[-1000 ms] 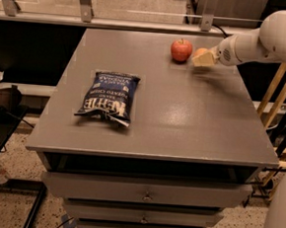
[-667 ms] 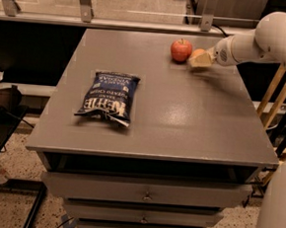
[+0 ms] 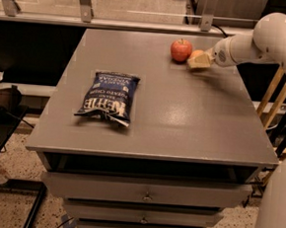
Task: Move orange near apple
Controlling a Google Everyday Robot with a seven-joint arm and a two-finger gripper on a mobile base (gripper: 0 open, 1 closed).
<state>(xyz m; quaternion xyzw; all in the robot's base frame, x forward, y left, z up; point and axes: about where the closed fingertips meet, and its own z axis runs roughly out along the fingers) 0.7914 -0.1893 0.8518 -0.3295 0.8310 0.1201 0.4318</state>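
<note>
The red apple (image 3: 181, 49) stands at the back right of the grey table top (image 3: 182, 119). The orange (image 3: 196, 54) sits just to its right, close to it, and only its top shows. My gripper (image 3: 199, 62) is right at the orange and covers its lower front part, with the white arm (image 3: 252, 43) reaching in from the right. I cannot tell whether the orange rests on the table or is held.
A dark blue chip bag (image 3: 107, 97) lies flat at the left middle of the table. Drawers (image 3: 146, 193) sit below the front edge. A wooden frame (image 3: 276, 92) stands to the right of the table, and a rail (image 3: 115, 22) runs behind it.
The gripper has shifted slightly left and forward, closer to the apple. The top of the orange now shows next to the apple. The chip bag and apple have not moved.
</note>
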